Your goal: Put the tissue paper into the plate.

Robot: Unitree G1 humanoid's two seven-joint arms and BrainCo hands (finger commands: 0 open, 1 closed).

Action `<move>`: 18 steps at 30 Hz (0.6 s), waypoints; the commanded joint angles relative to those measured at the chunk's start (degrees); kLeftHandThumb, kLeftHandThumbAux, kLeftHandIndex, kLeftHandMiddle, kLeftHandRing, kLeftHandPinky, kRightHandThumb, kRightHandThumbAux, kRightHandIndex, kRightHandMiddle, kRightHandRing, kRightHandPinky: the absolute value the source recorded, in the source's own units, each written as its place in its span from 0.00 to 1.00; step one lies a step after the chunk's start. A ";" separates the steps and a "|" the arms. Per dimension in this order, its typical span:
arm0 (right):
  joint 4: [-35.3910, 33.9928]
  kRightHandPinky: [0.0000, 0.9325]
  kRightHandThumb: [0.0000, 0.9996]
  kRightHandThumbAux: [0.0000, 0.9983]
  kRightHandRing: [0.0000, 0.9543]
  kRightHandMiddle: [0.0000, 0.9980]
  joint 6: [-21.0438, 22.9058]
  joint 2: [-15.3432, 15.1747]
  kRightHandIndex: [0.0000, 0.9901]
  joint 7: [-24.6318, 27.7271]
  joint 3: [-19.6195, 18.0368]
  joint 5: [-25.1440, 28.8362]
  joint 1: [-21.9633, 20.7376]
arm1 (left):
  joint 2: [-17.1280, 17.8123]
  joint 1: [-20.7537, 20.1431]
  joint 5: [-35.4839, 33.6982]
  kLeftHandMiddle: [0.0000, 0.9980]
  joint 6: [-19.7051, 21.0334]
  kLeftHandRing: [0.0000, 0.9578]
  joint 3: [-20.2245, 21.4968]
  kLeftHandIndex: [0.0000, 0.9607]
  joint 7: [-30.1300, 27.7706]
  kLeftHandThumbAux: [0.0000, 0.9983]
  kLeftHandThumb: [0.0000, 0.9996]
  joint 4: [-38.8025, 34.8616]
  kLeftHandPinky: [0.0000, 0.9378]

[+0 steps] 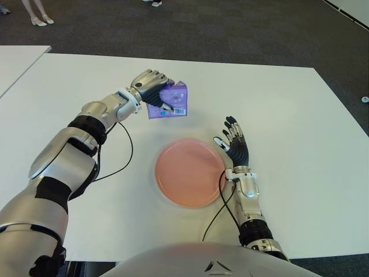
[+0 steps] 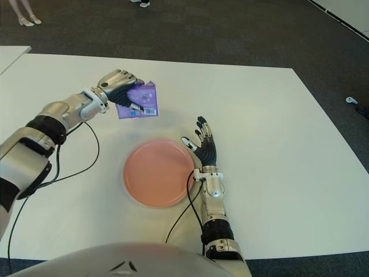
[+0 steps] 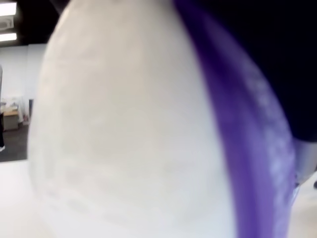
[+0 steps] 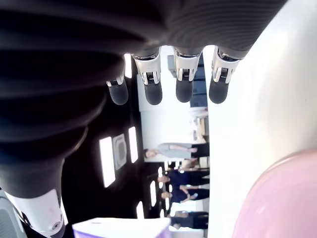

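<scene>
The left wrist view is swamped by a blurred white bulge with a violet streak (image 3: 247, 148) down one side, too close to make out any fingers; in the eye views the left robot hand (image 1: 151, 86) covers part of the purple tissue pack (image 1: 173, 101), and though much of its face still shows, with a barcode patch, its print is unreadable; the pink plate (image 4: 277, 198) is cut by the right wrist view's edge, just a curved slice visible; the tissue pack's top edge peeks in at that picture's border; people in the background there are too small to tell apart; legs (image 1: 37, 11) at the eye view's top edge are cut off above the shins; the desk (image 1: 300, 144) runs out of frame at the left.
</scene>
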 commanded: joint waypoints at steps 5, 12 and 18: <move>5.39 0.03 0.13 0.68 0.01 0.02 -0.05 1.76 0.01 -0.74 -0.56 1.32 4.15 | 4.28 3.18 -3.96 0.86 -4.19 0.88 6.27 0.46 -2.45 0.70 0.75 -13.54 0.86; 5.50 0.03 0.13 0.68 0.01 0.03 -0.84 1.81 0.02 -0.47 -0.36 1.16 4.17 | 4.97 5.75 -6.12 0.86 -3.13 0.88 10.13 0.46 -6.33 0.70 0.75 -20.70 0.85; 5.46 0.03 0.13 0.68 0.02 0.03 -0.81 1.87 0.02 -0.77 -0.27 0.89 4.12 | 6.39 10.68 -10.70 0.85 1.08 0.88 14.75 0.46 -14.46 0.70 0.75 -34.88 0.85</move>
